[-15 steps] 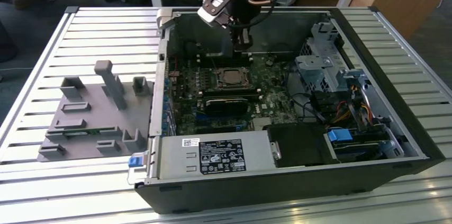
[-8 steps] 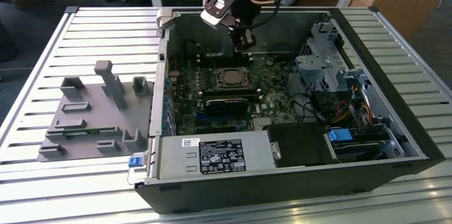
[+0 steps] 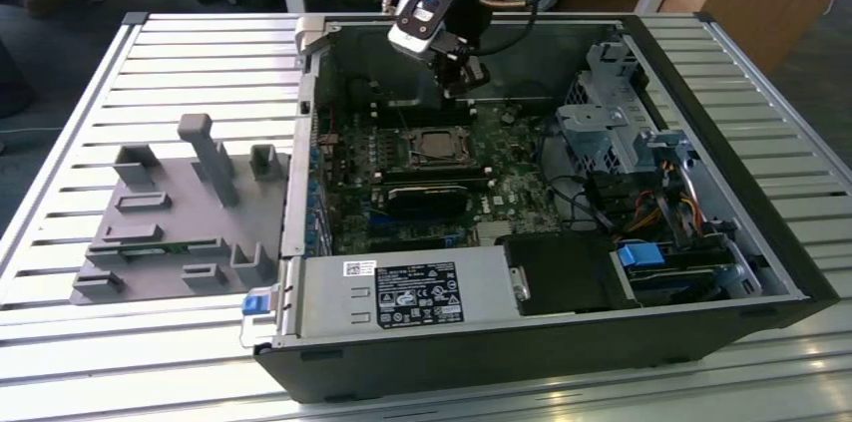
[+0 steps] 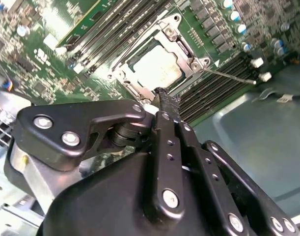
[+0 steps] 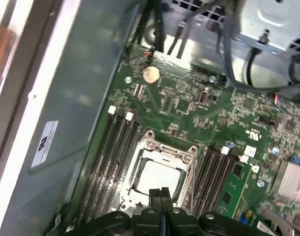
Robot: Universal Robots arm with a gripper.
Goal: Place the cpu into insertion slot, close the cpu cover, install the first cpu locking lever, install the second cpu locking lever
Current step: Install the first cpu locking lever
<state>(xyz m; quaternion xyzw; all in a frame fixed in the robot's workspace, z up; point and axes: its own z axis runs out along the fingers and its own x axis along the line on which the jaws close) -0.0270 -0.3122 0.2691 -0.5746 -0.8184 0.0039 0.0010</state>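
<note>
The cpu [image 4: 154, 66] lies flat in the insertion slot [image 3: 411, 149], its dull silver top showing in both wrist views [image 5: 157, 178]. The silver cpu cover [image 4: 187, 51] lies down around it as a metal frame [image 5: 164, 149]. One thin locking lever [image 4: 229, 76] sticks out from the socket's corner over the memory slots. My gripper [image 3: 462, 91] hangs above the motherboard just behind the socket. Its black fingertips [image 4: 165, 96] are pressed together, shut on nothing, close over the socket's edge [image 5: 162, 192].
Long black memory slots [image 5: 115, 157] flank the socket on both sides. The case wall [image 5: 66, 123] rises close beside them. A drive cage with cables [image 3: 613, 128] and a power supply [image 3: 399, 294] fill the case. A grey fixture plate [image 3: 174, 212] lies at the exterior view's left.
</note>
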